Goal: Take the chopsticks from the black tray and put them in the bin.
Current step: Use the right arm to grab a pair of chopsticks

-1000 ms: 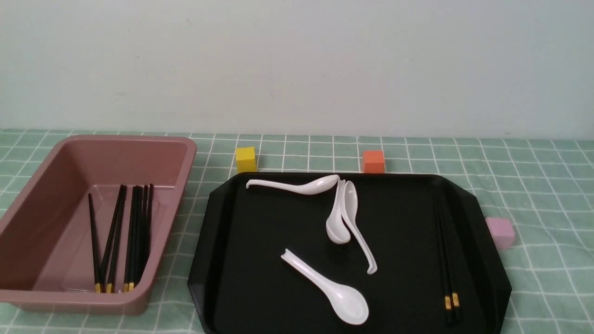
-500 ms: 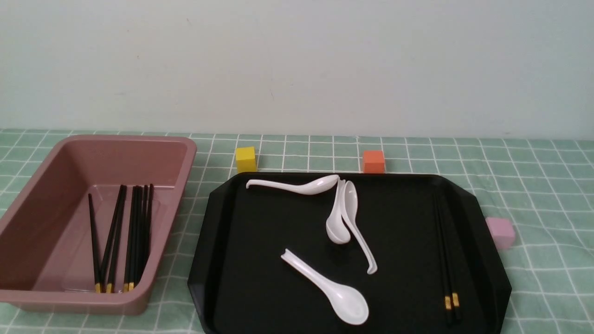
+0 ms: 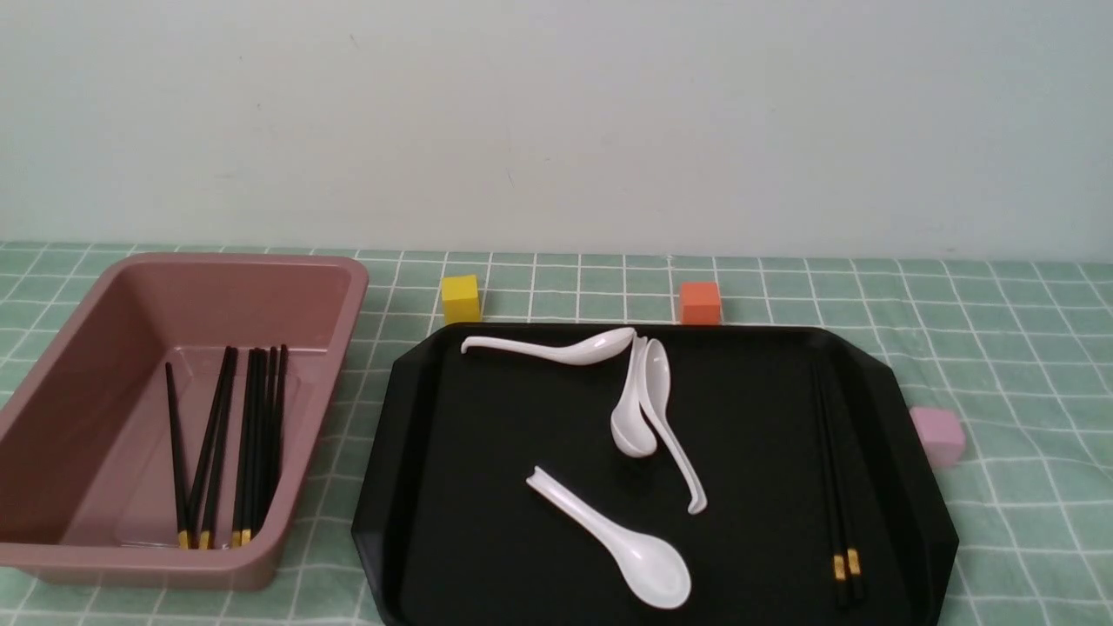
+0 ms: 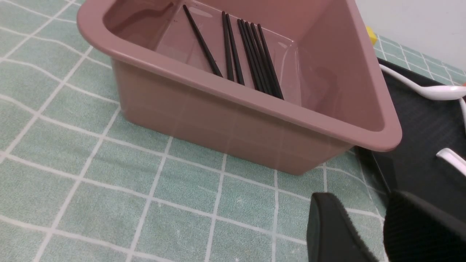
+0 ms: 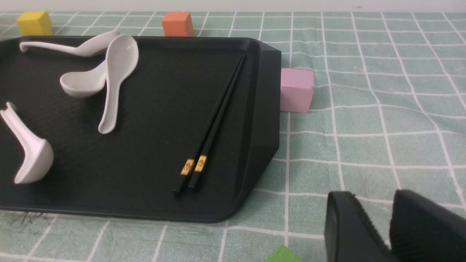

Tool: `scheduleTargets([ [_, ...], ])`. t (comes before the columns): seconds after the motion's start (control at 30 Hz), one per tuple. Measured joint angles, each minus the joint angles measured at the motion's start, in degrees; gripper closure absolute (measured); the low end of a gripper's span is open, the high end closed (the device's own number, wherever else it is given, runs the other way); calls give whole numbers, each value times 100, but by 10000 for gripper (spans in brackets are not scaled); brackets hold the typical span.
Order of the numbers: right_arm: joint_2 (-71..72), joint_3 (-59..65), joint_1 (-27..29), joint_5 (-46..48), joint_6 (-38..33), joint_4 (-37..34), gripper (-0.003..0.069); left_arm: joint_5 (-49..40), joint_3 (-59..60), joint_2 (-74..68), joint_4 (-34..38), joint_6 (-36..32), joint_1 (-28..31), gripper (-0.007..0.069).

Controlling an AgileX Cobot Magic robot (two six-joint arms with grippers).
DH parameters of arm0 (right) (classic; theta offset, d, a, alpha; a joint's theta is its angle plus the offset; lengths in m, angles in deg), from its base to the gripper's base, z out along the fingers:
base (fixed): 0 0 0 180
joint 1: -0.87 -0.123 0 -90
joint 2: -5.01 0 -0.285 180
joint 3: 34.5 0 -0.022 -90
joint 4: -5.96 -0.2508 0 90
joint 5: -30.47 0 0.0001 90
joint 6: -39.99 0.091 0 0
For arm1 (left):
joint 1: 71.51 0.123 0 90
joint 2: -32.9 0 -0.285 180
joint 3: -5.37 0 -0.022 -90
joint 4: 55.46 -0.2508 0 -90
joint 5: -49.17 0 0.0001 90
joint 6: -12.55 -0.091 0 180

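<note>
A pair of black chopsticks with yellow bands lies along the right side of the black tray. The right wrist view shows the same pair close to the tray's side wall. The pink bin stands left of the tray and holds several more chopsticks. No arm shows in the front view. My left gripper hovers open and empty over the cloth by the bin's near corner. My right gripper is open and empty over the cloth, beside the tray's near right corner.
Several white spoons lie in the tray's middle and back. A yellow cube and an orange cube sit behind the tray, and a pink cube touches its right edge. A green object lies near my right gripper.
</note>
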Motion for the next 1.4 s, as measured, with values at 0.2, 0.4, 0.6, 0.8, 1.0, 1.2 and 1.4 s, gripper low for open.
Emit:
scheduleTargets([
  [0.2, 0, 0, 0, 0, 0, 0, 442, 0, 0, 0, 0, 0, 0, 385],
  [0.4, 0, 0, 0, -7, 66, -104, 436, 0, 0, 0, 0, 0, 0, 385],
  [0.6, 0, 31, 0, -255, 1395, -2150, 430, 0, 0, 0, 0, 0, 0, 385],
  [0.8, 0, 33, 0, -400, 2122, -3602, 424, 0, 0, 0, 0, 0, 0, 385],
  [1.0, 0, 33, 0, -504, 2148, -3851, 419, 0, 0, 0, 0, 0, 0, 385],
  [1.2, 0, -290, 0, -1750, 1353, -3777, 444, 0, 0, 0, 0, 0, 0, 385],
  [1.4, -927, -1999, 0, -1543, -856, -3387, 584, 0, 0, 0, 0, 0, 0, 385],
])
